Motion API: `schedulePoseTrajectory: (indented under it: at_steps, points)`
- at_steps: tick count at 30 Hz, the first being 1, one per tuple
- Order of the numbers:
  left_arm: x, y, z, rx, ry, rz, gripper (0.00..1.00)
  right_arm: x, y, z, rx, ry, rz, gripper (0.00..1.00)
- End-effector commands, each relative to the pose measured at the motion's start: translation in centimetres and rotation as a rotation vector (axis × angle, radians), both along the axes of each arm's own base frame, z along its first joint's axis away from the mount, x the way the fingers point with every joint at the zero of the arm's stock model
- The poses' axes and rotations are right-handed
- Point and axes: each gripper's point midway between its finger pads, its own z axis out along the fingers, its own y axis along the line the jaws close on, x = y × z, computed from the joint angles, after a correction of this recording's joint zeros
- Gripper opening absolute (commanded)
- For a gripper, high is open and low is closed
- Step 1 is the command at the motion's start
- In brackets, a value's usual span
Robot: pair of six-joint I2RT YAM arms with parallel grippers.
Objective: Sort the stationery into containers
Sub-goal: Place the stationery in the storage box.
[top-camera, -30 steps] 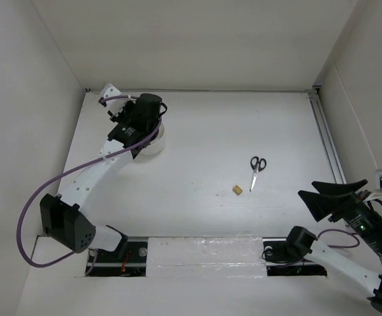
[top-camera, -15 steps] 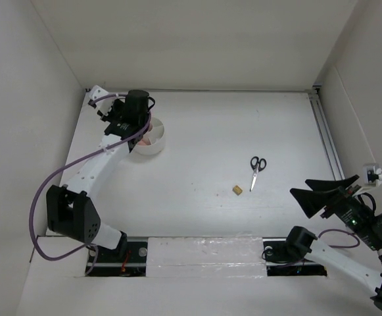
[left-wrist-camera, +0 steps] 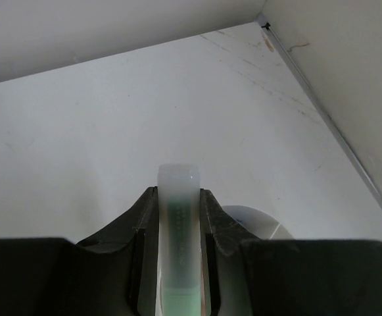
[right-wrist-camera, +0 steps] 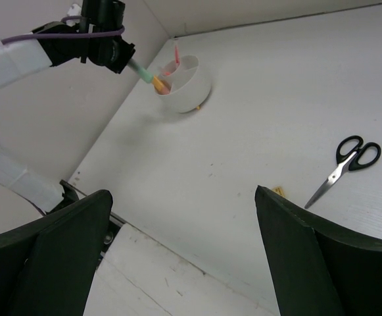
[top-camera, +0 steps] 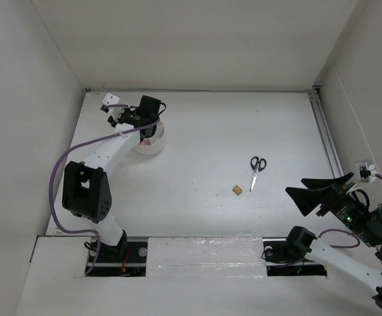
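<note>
1. Top external, hard to make out: left gripper over the white cup at far left, covering most of its inside. Dividers and contents unreadable, save a pinkish trace at the rim. Fingers not separable here.
2. Top external, counted: one pair of black-handled scissors lying flat, right of centre. One tan eraser cube near them on the nearer left, apart. One cup. Right gripper by the right edge, spread wide, gripping nothing.
3. Left wrist, hidden: lower part of the green highlighter lost between the dark fingers. Only a sliver of cup rim visible, lower right. Clamped narrowly on that single highlighter, pale cap end pointing away.
4. Right wrist, cut off: eraser cube half behind the right finger. Left arm's base partly behind the left finger.
5. Right wrist, counted: one pair of scissors, one cup. In the cup, one pink pen upright and one orange tip. Highlighter slanting from the left gripper down to the cup's rim. Whether touching the orange tip, cannot tell.
</note>
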Motion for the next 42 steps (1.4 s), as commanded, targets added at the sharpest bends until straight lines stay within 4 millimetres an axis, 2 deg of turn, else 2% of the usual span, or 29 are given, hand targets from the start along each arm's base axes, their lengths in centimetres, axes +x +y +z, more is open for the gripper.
schedulePoseTrajectory:
  at_steps: [1,2,4,13,17,21,24,25,27,28,32,33,35,42]
  points:
    - [-1.1,0.8,1.6,0.010,-0.105,0.112,0.00,-0.4,-0.1,1.6,0.046,-0.046,0.019,0.95]
    - [-1.2,0.9,1.9,0.010,-0.122,0.126,0.00,-0.4,-0.1,1.6,0.046,-0.046,0.019,0.95]
    - [-1.4,0.7,0.8,0.009,-0.098,0.140,0.00,-0.4,-0.1,1.6,0.046,-0.046,0.019,0.95]
    - [-1.7,0.7,-0.6,0.032,-0.089,0.209,0.00,-0.5,-0.3,1.7,0.053,-0.052,0.019,0.95]
    - [-1.7,0.7,-0.3,0.021,-0.106,0.216,0.00,-0.5,-0.3,1.7,0.053,-0.052,0.019,0.95]
    - [-1.8,0.6,0.9,0.006,-0.121,0.193,0.00,-0.5,-0.3,1.7,0.053,-0.052,0.019,0.95]
    - [-1.5,1.0,1.1,-0.016,-0.116,0.165,0.00,-0.5,-0.3,1.7,0.053,-0.052,0.019,0.95]
    - [-1.1,1.1,2.2,-0.050,-0.174,0.162,0.00,-0.5,-0.3,1.7,0.053,-0.052,0.019,0.95]
    - [-1.1,1.4,2.1,-0.053,-0.172,0.150,0.00,-0.5,-0.3,1.7,0.053,-0.052,0.019,0.95]
    - [-0.7,1.3,2.7,-0.056,-0.191,0.139,0.00,-0.5,-0.3,1.7,0.053,-0.052,0.019,0.95]
    - [-0.2,1.2,2.8,-0.034,-0.167,0.139,0.00,-0.5,-0.3,1.7,0.053,-0.052,0.019,0.95]
    - [0.1,1.1,3.5,-0.039,-0.190,0.149,0.00,-0.5,-0.3,1.7,0.053,-0.052,0.019,0.95]
    - [0.6,1.0,2.8,-0.030,-0.167,0.152,0.00,-0.4,-0.1,1.6,0.046,-0.046,0.019,0.95]
    - [0.1,1.3,1.9,-0.022,-0.154,0.171,0.00,-0.4,-0.1,1.6,0.046,-0.046,0.019,0.95]
